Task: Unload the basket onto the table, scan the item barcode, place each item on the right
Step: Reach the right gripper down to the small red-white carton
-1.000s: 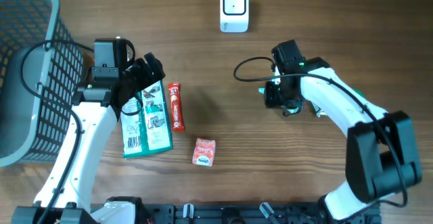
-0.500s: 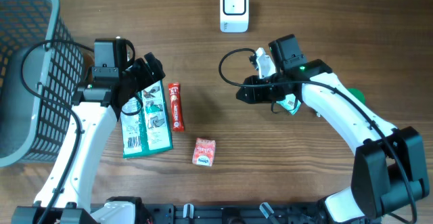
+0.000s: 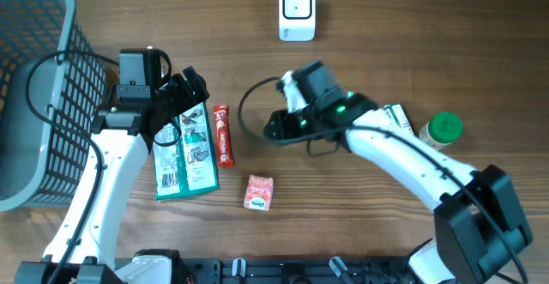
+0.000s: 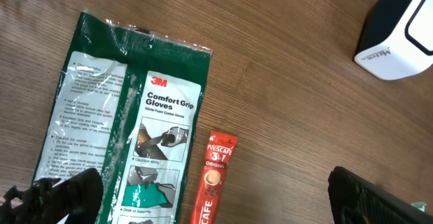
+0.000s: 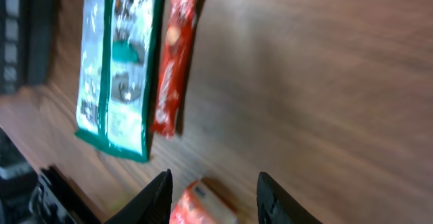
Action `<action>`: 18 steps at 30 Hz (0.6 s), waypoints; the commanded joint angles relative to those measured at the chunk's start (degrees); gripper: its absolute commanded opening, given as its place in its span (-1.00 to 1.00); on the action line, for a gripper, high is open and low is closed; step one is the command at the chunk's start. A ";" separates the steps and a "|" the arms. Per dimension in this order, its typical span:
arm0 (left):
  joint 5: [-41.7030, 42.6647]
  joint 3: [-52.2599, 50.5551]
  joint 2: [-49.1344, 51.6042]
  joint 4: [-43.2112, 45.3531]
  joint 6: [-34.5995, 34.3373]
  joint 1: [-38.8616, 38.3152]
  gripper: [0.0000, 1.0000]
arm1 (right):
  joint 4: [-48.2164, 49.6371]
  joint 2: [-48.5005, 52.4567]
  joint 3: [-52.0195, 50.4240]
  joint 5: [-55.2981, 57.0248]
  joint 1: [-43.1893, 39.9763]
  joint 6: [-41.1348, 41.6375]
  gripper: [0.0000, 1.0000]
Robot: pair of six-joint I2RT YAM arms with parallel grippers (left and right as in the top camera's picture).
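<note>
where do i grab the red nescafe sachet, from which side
Pinch the red nescafe sachet across its narrow width near the middle, coming straight down from above. It lies flat on the table, long and thin; only the short span should fit the jaws. The gloves pack sits close beside one long edge, so enter narrow.

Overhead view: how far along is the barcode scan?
Done: nothing visibly; no item sits by the scanner. In hand: neither gripper holds anything. The right gripper hovers open, pointing toward the coffee sachet; the left gripper hangs open over the gloves pack. Left: grasp an item, show its barcode to the scanner.
</note>
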 commanded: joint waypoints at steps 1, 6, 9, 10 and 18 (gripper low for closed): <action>-0.57 0.90 -0.63 0.20 0.22 -0.09 1.00 | -3.34 0.83 0.24 7.54 4.90 5.53 -0.14; -0.59 0.90 -0.63 0.20 0.22 -0.09 1.00 | -10.56 2.01 0.07 8.24 8.68 9.53 -0.08; -0.57 0.90 -0.63 0.20 0.24 -0.09 1.00 | -13.97 2.08 -0.09 7.67 9.31 9.53 -0.08; -0.57 0.90 -0.63 0.20 0.22 -0.09 1.00 | -14.67 2.08 -0.11 7.67 9.35 9.90 -0.08; -0.57 0.90 -0.63 0.20 0.24 -0.09 1.00 | -11.28 2.08 -6.29 -1.29 9.49 15.37 -0.43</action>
